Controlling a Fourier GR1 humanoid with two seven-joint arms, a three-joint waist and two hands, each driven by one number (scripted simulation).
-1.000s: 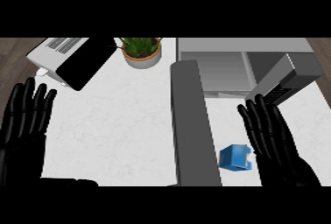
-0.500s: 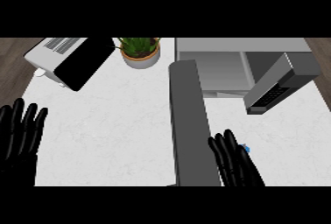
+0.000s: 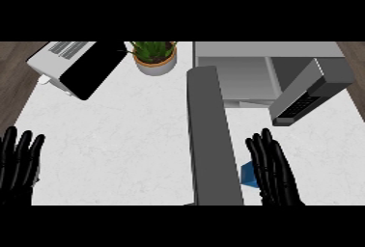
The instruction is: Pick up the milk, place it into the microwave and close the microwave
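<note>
Right now the right hand [image 3: 274,171] is at the lower right of the frame, fingers straight and close together, covering most of the blue milk [image 3: 248,174]. Only a bit of the milk peeks out at the hand's left side, low on the white bench [image 3: 121,135]. Up at the upper right, the microwave [image 3: 242,72] stands open, its door [image 3: 310,94] swung out. At the lower left edge the left hand [image 3: 18,164] rests, fingers straight and a little apart.

Milk [image 3: 249,174] is located on desk [image 3: 128,140], right of microwave door [image 3: 211,140], partly under right hand [image 3: 274,171]; plant [image 3: 155,57] is set far back.
</note>
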